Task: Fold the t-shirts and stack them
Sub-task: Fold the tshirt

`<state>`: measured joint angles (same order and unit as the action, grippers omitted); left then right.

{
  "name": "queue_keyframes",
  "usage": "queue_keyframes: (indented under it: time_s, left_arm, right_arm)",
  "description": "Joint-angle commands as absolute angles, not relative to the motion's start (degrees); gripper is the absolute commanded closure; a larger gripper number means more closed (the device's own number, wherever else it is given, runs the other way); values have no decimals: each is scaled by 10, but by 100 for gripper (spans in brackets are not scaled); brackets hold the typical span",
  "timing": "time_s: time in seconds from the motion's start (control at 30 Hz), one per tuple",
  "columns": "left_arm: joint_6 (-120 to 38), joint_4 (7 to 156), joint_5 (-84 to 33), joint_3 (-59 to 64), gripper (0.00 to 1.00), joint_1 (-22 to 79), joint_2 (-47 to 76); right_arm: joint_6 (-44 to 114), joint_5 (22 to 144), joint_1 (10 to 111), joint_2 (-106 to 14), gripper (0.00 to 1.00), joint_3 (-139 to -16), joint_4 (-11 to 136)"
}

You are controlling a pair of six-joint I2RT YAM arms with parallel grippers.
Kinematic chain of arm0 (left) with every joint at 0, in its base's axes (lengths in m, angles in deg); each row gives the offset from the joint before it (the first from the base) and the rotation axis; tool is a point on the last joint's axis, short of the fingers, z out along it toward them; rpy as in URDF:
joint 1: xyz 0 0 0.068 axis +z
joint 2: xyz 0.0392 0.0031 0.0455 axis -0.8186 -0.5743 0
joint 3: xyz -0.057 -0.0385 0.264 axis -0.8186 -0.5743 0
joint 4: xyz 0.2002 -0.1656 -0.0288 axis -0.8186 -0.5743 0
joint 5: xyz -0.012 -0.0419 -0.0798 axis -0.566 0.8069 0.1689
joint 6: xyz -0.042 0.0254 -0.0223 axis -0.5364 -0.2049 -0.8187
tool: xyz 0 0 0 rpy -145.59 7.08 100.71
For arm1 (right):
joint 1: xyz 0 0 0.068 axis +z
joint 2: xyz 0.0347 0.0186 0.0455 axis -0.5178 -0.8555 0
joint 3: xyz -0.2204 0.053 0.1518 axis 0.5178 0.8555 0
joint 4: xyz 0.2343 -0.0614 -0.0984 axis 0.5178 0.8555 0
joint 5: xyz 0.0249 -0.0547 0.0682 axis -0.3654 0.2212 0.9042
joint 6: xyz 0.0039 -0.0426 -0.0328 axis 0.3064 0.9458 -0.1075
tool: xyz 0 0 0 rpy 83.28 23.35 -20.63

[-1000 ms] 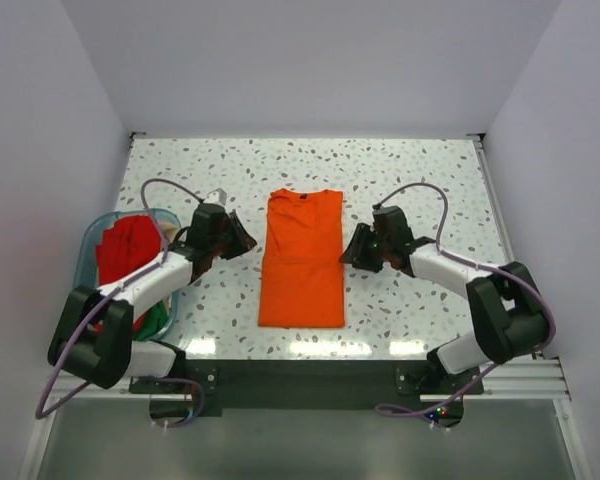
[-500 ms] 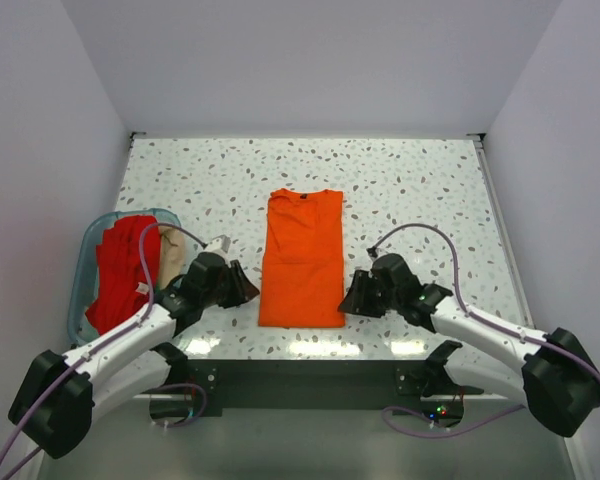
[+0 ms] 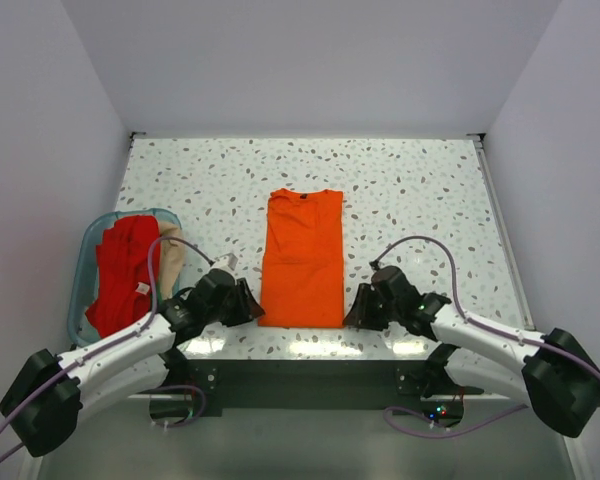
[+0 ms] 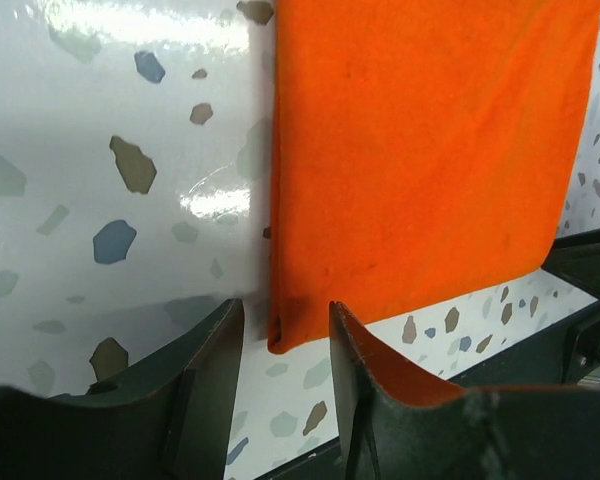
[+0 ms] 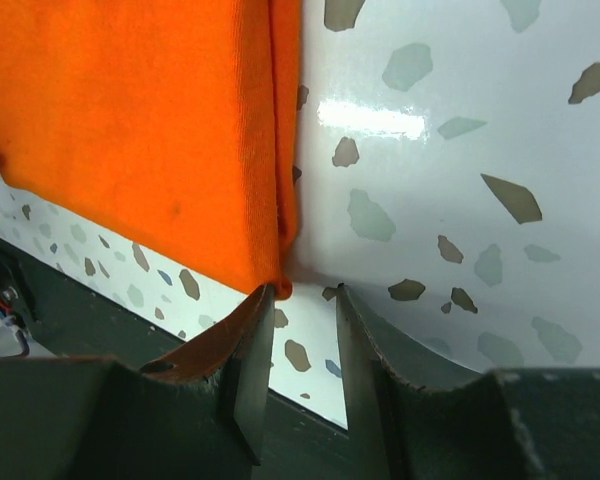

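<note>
Since half a second ago the left gripper (image 3: 248,303) has moved closer to the front edge and now stands at the near left corner of the orange t-shirt (image 3: 302,260). The right gripper (image 3: 358,310) has come likewise to the near right corner. In the left wrist view the jaws are narrowly apart, and the corner of the cloth lies between them, not pinched. The right jaws are also a little apart – the folded edge just touches one fingertip. The shirt lies flat as a long folded rectangle in the middle of the desk (image 3: 420,190), a glossy white surface with grey and brown specks that reflects the lamps near the front. At the left stands a teal tub (image 3: 83,250) holding a red t-shirt (image 3: 120,275) and a beige one (image 3: 172,258). Plain pale walls (image 3: 310,60) close the desk on three sides.
</note>
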<state>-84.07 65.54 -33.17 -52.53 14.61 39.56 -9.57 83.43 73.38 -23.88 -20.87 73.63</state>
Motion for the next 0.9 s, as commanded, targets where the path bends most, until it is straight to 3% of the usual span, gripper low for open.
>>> queue_keyframes:
  time_s: [0.0, 0.4, 0.87]
  left_arm:
    - [-876, 659, -344, -543, 55, 129, 402]
    - [-893, 676, -343, -562, 56, 104, 382]
    - [-916, 705, -354, -579, 74, 74, 366]
  right_arm:
    - [-116, 814, 738, -208, 64, -198, 751]
    - [-148, 831, 750, -205, 62, -192, 724]
    - [-187, 796, 776, -233, 62, -158, 661]
